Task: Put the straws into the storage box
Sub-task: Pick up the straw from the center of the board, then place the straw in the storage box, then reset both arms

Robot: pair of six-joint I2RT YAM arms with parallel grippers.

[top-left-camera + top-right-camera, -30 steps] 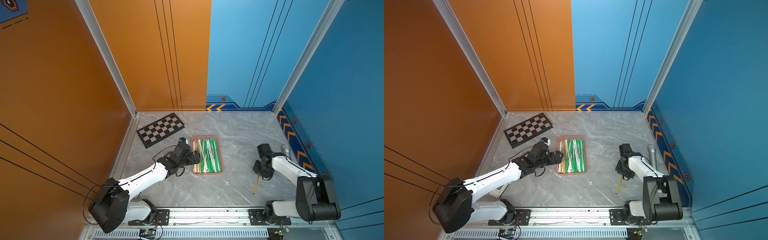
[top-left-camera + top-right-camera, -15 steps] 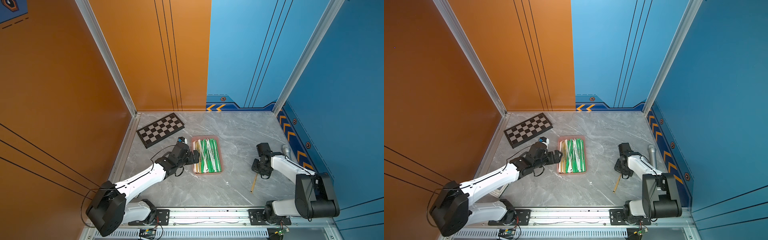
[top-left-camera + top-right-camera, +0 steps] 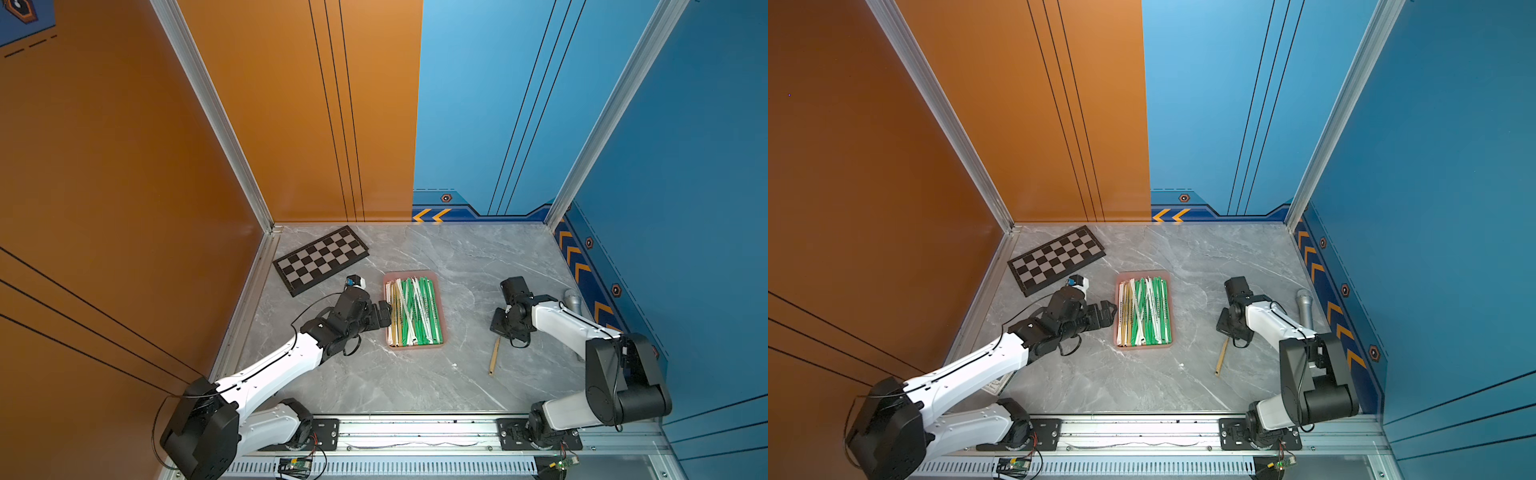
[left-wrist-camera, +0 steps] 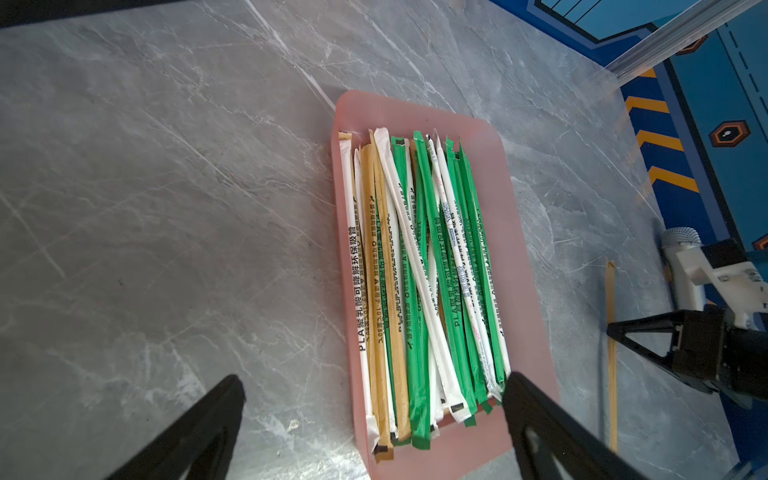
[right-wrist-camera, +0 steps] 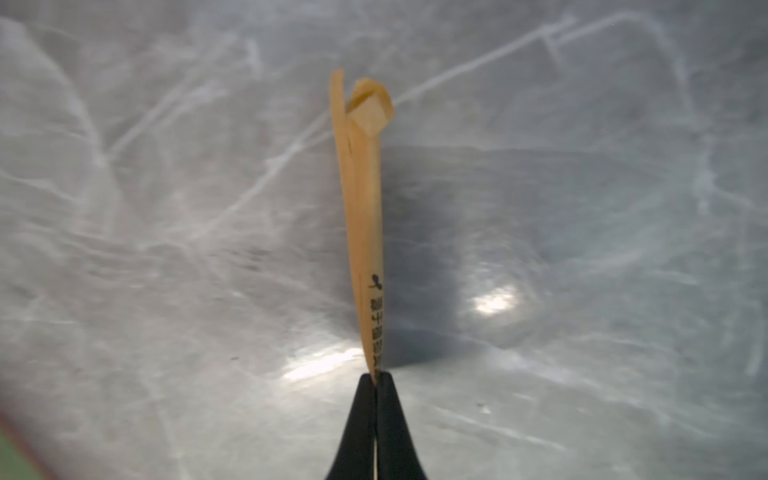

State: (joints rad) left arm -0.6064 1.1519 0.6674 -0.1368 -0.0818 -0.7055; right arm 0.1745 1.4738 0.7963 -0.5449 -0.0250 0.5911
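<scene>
You are looking at a grey marbled surface (image 3: 457, 257). Near its far left corner a black-and-grey chequered board (image 3: 320, 259) lies flat, turned at an angle to the edges. Around the middle sits the pink storage box (image 3: 413, 274), long side running from far to near, filled with green, white and tan straws (image 3: 411, 311). Between the box and the right edge a single tan straw (image 3: 493, 357) slants toward the near edge. A grey metal cylinder (image 3: 1305, 305) lies close along the right edge.
</scene>
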